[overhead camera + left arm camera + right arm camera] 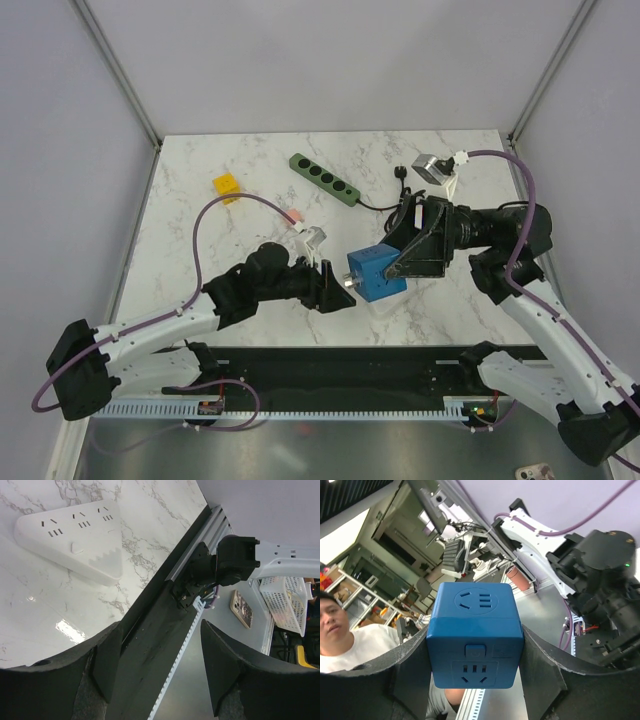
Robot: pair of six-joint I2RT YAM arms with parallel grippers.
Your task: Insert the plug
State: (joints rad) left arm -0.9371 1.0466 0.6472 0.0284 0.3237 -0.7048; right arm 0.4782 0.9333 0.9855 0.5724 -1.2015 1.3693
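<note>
My right gripper [475, 647] is shut on a blue cube socket [476, 640], one finger on each side face. In the top view the blue cube socket [376, 273] hangs well above the table with my right gripper [398, 266] on it. A small silvery part on the cube's left face [350, 281] looks like plug pins; I cannot tell for sure. My left gripper [336, 286] stands open just left of the cube, and in the wrist view nothing sits between the fingers of that left gripper [160, 630]. A white triangular power strip [75, 540] lies on the marble.
A green power strip [325, 180] with a black cable lies at the back. A yellow piece [227, 187] and a pink piece [294, 215] lie to the left. A grey-white camera [432, 168] sits on my right gripper. The table's black front rail [165, 620] is close.
</note>
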